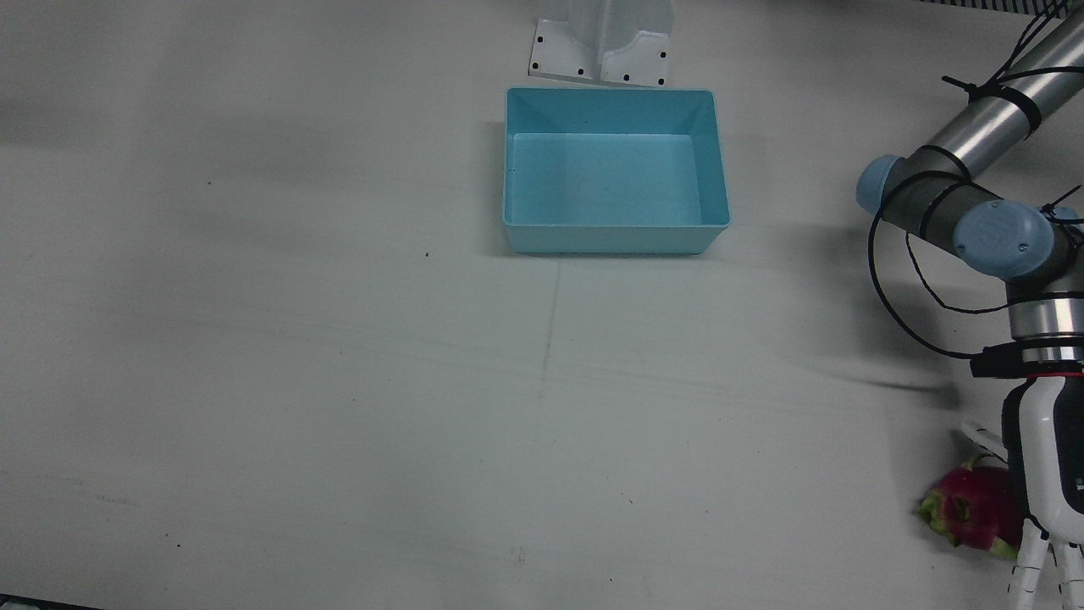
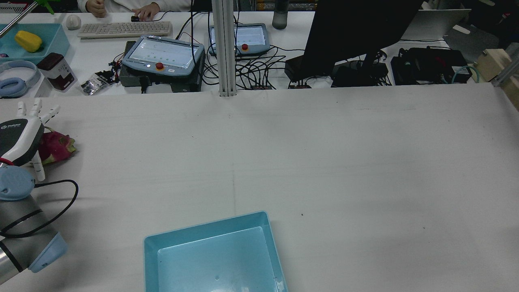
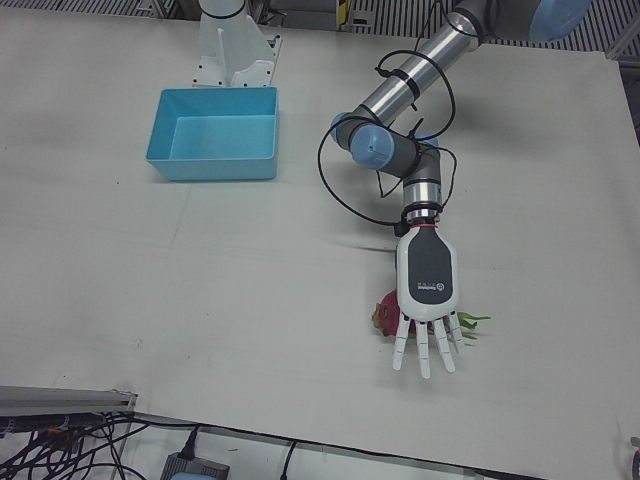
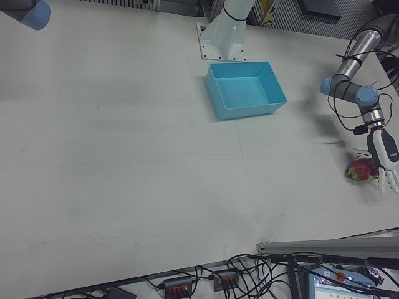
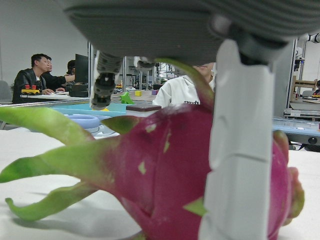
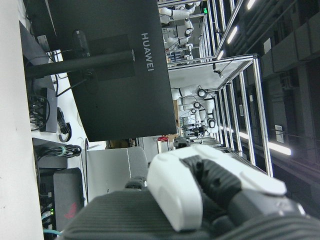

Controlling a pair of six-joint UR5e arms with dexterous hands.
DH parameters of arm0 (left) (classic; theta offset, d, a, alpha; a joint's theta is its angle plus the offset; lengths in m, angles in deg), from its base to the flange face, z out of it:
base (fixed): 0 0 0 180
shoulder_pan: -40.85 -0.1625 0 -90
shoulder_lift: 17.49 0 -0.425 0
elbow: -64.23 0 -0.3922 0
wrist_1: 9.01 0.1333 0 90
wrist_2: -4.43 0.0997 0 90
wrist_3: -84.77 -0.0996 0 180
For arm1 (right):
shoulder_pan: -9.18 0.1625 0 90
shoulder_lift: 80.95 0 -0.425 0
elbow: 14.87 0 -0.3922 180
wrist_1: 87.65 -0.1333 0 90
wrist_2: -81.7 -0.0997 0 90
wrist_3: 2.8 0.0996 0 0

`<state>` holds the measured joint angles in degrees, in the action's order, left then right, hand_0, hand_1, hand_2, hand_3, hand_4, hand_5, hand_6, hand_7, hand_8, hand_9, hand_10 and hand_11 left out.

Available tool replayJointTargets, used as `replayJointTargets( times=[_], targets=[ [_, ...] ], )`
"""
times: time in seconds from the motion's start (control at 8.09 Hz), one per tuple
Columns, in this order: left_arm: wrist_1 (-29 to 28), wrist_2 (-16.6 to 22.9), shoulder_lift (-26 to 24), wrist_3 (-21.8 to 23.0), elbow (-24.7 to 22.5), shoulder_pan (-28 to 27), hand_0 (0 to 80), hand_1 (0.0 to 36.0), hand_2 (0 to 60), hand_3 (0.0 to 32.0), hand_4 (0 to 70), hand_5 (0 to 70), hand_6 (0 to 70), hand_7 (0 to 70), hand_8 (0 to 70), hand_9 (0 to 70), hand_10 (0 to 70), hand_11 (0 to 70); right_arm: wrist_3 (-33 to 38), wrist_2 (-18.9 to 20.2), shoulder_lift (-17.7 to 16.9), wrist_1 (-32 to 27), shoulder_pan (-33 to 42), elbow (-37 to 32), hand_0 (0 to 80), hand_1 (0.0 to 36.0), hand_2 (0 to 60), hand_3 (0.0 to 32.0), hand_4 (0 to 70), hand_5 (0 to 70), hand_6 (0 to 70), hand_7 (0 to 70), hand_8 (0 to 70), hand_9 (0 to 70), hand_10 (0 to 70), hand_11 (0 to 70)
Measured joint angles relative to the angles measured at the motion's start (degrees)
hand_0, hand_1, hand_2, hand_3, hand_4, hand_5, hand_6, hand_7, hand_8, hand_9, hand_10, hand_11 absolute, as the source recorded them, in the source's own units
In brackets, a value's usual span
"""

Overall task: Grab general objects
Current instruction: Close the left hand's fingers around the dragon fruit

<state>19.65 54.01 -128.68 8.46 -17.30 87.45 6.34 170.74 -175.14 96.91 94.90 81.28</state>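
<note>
Dragon fruit [image 3: 386, 318]: lies on the white table [image 1: 339, 381] directly under the left hand, partly covered by the palm; red body and green leafy scales show on both sides of the hand in the left-front view.
Left hand [image 3: 427, 300]: palm down over the fruit, fingers [image 3: 423, 352] straight and spread, reaching past the fruit's far side; holding nothing yet. In the left hand view one finger [image 5: 240, 150] hangs in front of the fruit's skin, seemingly close to or against it; contact cannot be confirmed.
Right hand [image 6: 200, 200]: shows only in its own view, holding nothing; I cannot tell for sure how far its fingers are open or closed.
Blue bin [image 1: 614, 169]: empty, well apart from the left hand, toward the robot's base.
Step in hand: closing on the fruit.
Doing it well: likely lower the palm until it seats on the rounded body, then curl the fingers around the bulk, not the floppy scales.
Risk: the fruit may roll sideways if the fingers meet it unevenly.
</note>
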Motion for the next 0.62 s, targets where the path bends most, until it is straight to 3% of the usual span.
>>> replayJointTargets(
  times=[0.37,0.49,0.62],
  targets=[
    [-2.55,0.07,-0.1,-2.06,2.11,0.14,54.1,21.7,4.0,15.8,2.8,0.0,0.0,0.0,0.0,0.0,0.0,0.0,0.0,0.0,0.03,0.0,-0.03,0.0,0.0,0.0,0.0,0.0,0.0,0.0,0.0,0.0,0.0,0.0,0.0,0.0],
    [-3.56,0.08,-0.18,-2.29,3.34,0.16,53.9,21.7,5.4,4.4,0.1,30.9,0.0,0.0,0.0,0.0,0.0,0.0,0.0,0.0,0.03,0.0,-0.03,0.0,0.0,0.0,0.0,0.0,0.0,0.0,0.0,0.0,0.0,0.0,0.0,0.0],
    [-4.42,0.08,-0.25,-2.42,4.42,0.16,53.7,21.7,6.4,0.4,0.0,54.2,0.0,0.0,0.0,0.0,0.0,0.0,0.0,0.0,0.02,0.0,-0.03,0.0,0.0,0.0,0.0,0.0,0.0,0.0,0.0,0.0,0.0,0.0,0.0,0.0]
  ],
)
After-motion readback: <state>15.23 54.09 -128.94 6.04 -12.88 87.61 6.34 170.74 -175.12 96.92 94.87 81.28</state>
